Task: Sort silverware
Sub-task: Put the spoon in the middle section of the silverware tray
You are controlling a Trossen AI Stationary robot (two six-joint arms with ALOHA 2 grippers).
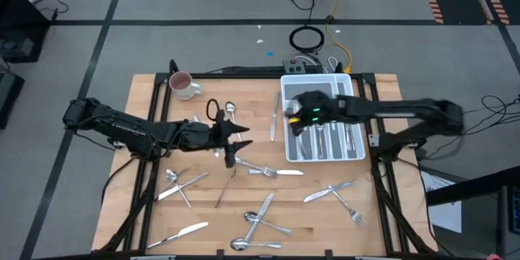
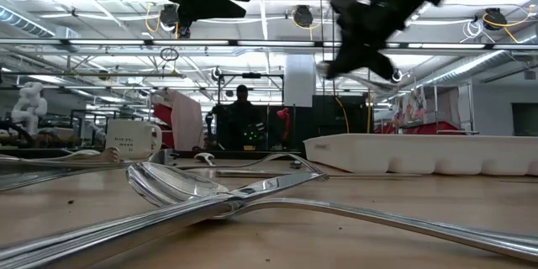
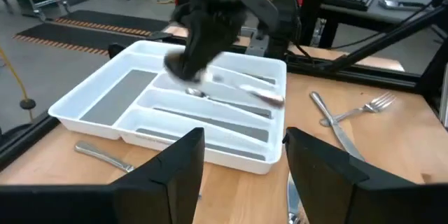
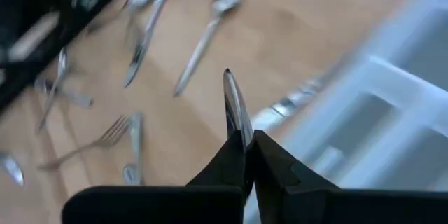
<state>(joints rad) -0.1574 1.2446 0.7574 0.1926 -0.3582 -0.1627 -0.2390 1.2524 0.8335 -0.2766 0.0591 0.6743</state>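
Silverware (image 1: 268,171) lies scattered on your worktop (image 1: 146,203) left of the white tray (image 1: 289,151), with more pieces inside the tray. Your right gripper (image 4: 246,138), over the tray, is clenched on one piece (image 4: 234,105). Your left gripper (image 3: 243,155) hangs released, left of the tray.

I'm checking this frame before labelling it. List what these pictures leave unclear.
- Piece in the right gripper: right wrist view shows only a thin edge-on blade; fork, spoon or knife cannot be told.
- Tray contents: in the high view, the right arm covers part; pieces too small to sort.
- Left gripper: open over the table, nothing seen between its fingers.
- Mug: low view, print too small.
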